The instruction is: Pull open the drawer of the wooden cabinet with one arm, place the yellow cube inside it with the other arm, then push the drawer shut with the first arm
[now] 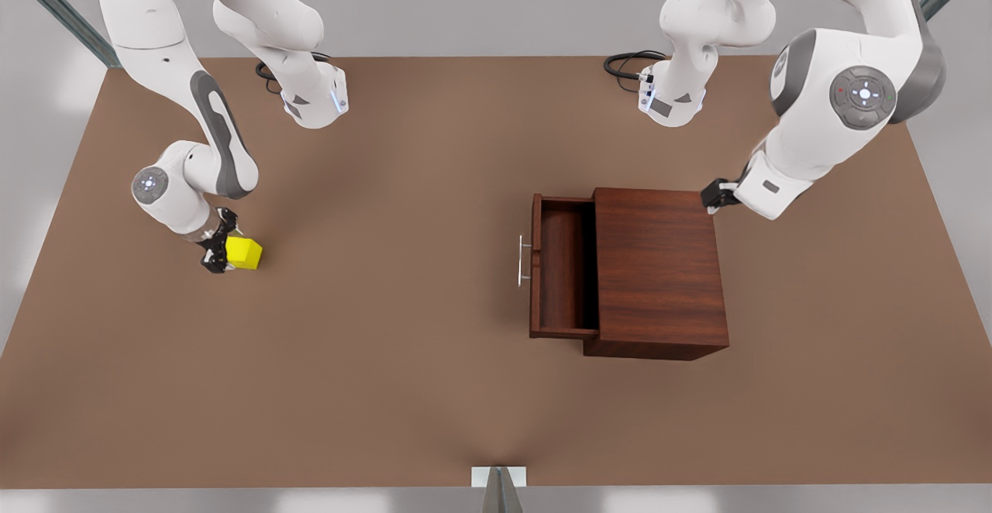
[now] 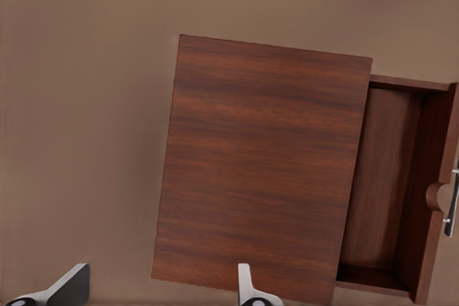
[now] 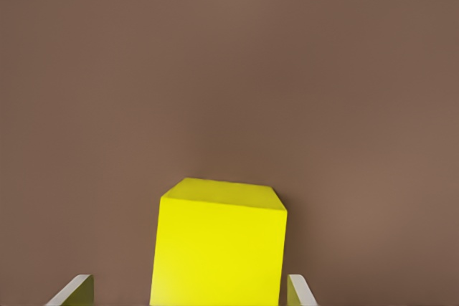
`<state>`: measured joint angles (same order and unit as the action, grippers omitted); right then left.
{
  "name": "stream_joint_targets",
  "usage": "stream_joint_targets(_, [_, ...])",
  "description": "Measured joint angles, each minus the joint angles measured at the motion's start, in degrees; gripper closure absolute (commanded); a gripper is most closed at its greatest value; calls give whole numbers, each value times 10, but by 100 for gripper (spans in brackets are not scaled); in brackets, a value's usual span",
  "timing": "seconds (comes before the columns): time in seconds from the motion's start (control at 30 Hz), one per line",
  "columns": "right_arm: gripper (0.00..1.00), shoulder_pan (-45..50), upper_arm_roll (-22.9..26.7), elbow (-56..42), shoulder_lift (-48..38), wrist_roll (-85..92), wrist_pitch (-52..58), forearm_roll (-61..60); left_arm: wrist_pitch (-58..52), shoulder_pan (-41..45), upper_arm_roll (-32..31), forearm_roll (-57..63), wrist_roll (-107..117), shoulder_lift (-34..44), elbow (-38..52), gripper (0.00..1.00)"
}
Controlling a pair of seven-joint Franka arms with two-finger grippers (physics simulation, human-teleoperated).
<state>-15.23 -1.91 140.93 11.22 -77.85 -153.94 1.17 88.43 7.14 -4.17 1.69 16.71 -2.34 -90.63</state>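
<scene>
On the front view's left, the right end effector (image 1: pixel 221 249) is down at the brown worktop (image 1: pixel 387 342), its arm bent sharply at the elbow and the wrist angled low toward the yellow cube (image 1: pixel 244 253). The right wrist view has the yellow cube (image 3: pixel 219 245) sitting between the two fingertips (image 3: pixel 72 290), which stand apart on either side of it; whether they touch its faces cannot be told. The cube rests on the worktop, well apart from the wooden cabinet (image 1: pixel 659 265).

Over on the front view's right, the left end effector (image 1: pixel 717 194) hovers just beside the cabinet's back corner, with its arm folded and the wrist held above the worktop. The left wrist view looks down on the wooden cabinet (image 2: pixel 262 170), with the fingertips (image 2: pixel 247 288) spread wide and holding nothing.

The drawer (image 1: pixel 562 269) stands pulled out of the cabinet toward the front view's left, its silver handle (image 1: pixel 523 259) on the front panel.
</scene>
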Motion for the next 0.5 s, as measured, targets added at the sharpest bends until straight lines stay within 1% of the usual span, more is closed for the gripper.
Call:
stream_joint_targets(0.17, [0,-5,0,2,16,0,-12,20,0,-39,0,0,-14,-1,1,0])
stream_joint_targets(0.2, [0,-9,0,2,17,0,-14,26,1,-42,1,-1,-16,-12,23,0])
stream_joint_targets(0.23, [0,-11,0,2,19,0,-15,32,1,-41,1,-2,-19,-35,56,0])
stream_joint_targets(0.3, [0,-11,0,2,27,0,-19,41,1,-26,4,-2,-25,-57,85,0])
stream_joint_targets(0.4, [0,-11,0,2,41,0,-27,55,1,-8,4,-2,-33,-64,94,0])
stream_joint_targets(0.5, [0,-11,0,1,52,-1,-35,63,1,-9,5,-2,-40,-66,97,0])
